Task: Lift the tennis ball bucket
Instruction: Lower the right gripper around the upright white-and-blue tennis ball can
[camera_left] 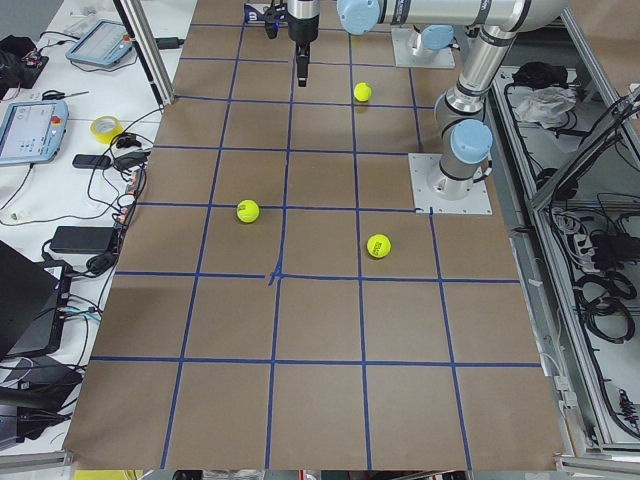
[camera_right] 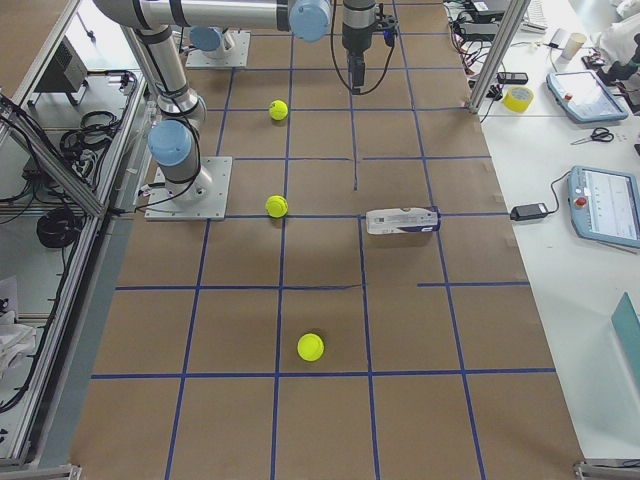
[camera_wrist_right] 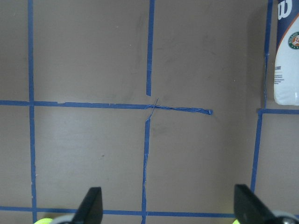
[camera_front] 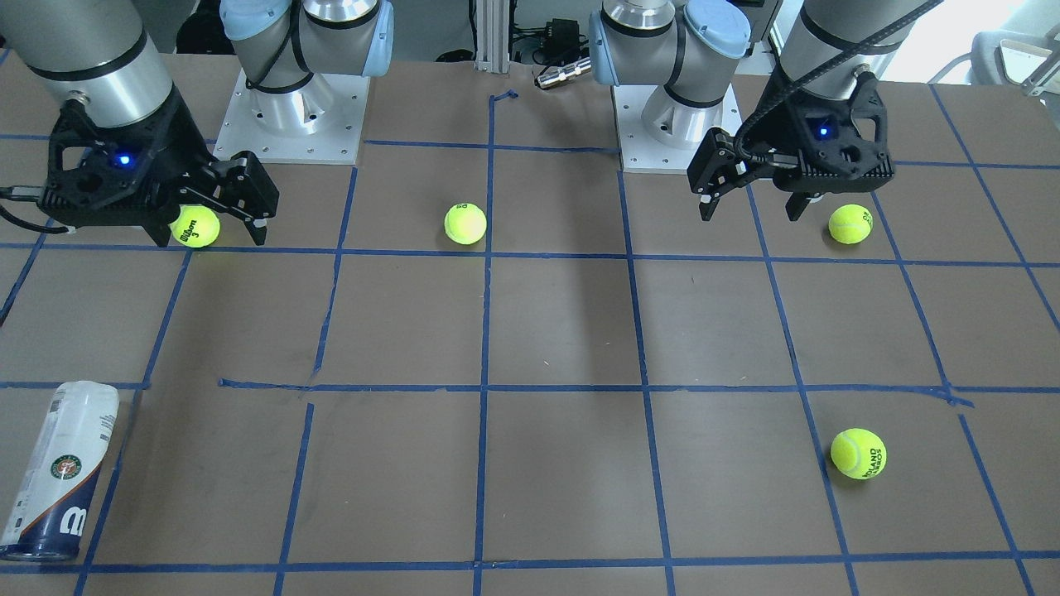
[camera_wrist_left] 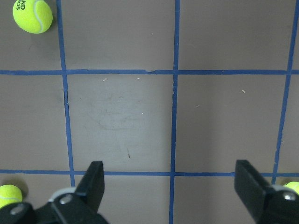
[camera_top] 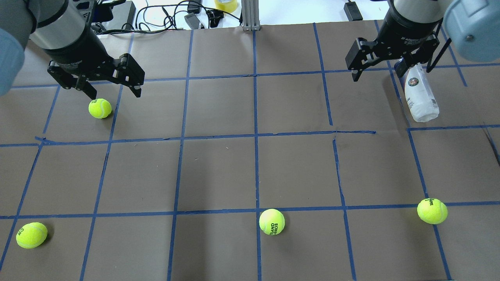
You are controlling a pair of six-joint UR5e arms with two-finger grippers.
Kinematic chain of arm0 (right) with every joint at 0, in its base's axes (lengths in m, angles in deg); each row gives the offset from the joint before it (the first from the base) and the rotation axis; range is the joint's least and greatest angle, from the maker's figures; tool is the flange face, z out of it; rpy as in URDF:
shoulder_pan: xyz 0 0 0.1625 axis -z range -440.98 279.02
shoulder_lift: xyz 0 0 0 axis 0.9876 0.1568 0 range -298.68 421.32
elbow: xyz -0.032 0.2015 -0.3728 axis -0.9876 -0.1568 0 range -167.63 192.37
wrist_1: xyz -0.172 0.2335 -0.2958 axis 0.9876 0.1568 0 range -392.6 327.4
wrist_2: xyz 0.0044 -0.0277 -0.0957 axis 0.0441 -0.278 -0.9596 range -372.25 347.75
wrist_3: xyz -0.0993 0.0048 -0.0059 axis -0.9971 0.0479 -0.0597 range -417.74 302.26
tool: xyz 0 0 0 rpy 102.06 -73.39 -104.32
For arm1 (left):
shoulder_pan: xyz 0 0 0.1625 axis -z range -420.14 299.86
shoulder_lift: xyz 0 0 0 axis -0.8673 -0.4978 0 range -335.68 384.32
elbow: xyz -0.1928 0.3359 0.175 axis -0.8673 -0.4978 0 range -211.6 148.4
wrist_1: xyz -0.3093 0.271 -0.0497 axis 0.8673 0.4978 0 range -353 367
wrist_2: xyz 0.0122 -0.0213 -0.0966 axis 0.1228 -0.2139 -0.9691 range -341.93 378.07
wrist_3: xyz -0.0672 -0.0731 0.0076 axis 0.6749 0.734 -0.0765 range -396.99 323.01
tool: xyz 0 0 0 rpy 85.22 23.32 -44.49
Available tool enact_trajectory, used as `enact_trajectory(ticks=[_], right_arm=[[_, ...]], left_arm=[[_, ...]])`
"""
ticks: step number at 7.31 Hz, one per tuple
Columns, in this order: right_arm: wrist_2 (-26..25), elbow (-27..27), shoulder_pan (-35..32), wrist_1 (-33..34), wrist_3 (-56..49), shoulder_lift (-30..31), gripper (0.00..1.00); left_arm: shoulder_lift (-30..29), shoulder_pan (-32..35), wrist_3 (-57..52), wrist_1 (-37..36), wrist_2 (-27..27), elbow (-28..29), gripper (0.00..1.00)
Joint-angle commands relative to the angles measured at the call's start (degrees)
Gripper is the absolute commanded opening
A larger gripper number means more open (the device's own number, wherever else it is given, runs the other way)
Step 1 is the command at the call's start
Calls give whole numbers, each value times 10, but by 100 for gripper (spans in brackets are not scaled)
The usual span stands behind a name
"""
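Note:
The tennis ball bucket (camera_top: pixel 420 95) lies on its side at the far right of the table. It is a slim white can with a round emblem and a navy end with a white W. It also shows in the front view (camera_front: pixel 58 472), the right side view (camera_right: pixel 402 221) and at the top right of the right wrist view (camera_wrist_right: pixel 287 60). My right gripper (camera_top: pixel 378 77) is open and empty, hovering above the table and apart from the can; it also shows in the front view (camera_front: pixel 211 238). My left gripper (camera_top: pixel 116 95) is open and empty, hovering on the other side (camera_front: pixel 751 213).
Several yellow-green tennis balls lie on the brown table with blue tape lines: one under the left gripper's side (camera_top: pixel 99 108), one near left (camera_top: pixel 31 235), one near middle (camera_top: pixel 272 221), one near right (camera_top: pixel 432 210). Cables and a tape roll (camera_top: pixel 225 4) lie past the far edge.

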Motion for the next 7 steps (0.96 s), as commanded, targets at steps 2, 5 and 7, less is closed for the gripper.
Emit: enact_trajectory(ticks=[2,5,7], right_arm=[[0,-2,103,25,-53,-41,100],[-29,-11,153,168,-127,-175,100],[-25,-22,186,227,-182,-227,100]], left_arm=[[0,-1,0,0,0,0,100],[0,-2,-1,-4,0,0,100],[0,-2,-1,-4,0,0,100]])
